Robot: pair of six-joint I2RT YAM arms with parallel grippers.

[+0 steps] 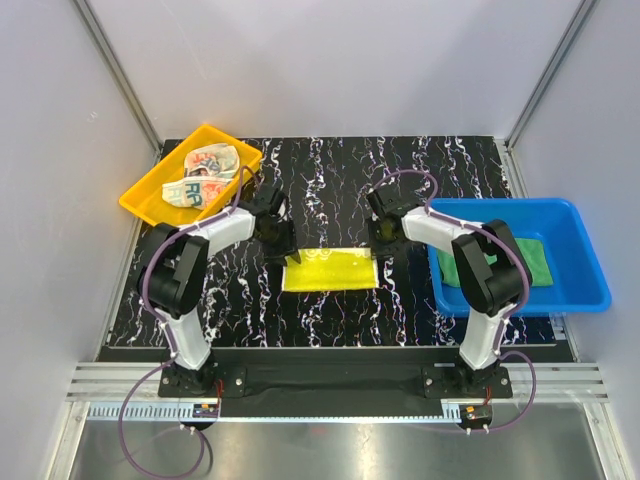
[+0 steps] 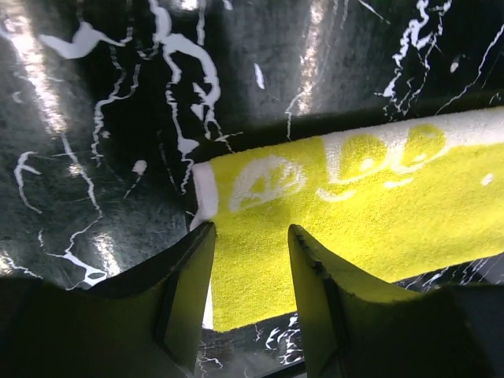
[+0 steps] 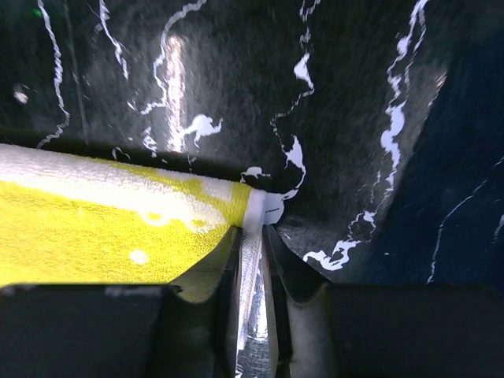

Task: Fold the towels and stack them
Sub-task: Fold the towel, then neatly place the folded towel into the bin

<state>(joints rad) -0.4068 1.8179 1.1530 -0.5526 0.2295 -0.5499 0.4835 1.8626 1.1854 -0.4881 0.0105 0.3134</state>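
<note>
Arm bases are seen at the bottom of the frame. Just above them, the yellow towel (image 1: 330, 271) with white citrus pattern is laid flat as a wide strip at the centre of the black marbled table (image 1: 330, 180). The left gripper (image 2: 250, 236) is placed at the strip's left end with jaws apart and nothing clamped; the towel lies flat under the gap. The right gripper (image 3: 252, 236) is closed narrowly on the white hem at the towel's right end. The green towel (image 1: 535, 262) is seen inside the blue bin (image 1: 520, 203) at the right of the frame. The printed white towel (image 1: 205, 175) is crumpled in the yellow tray (image 1: 148, 200), upper left.
</note>
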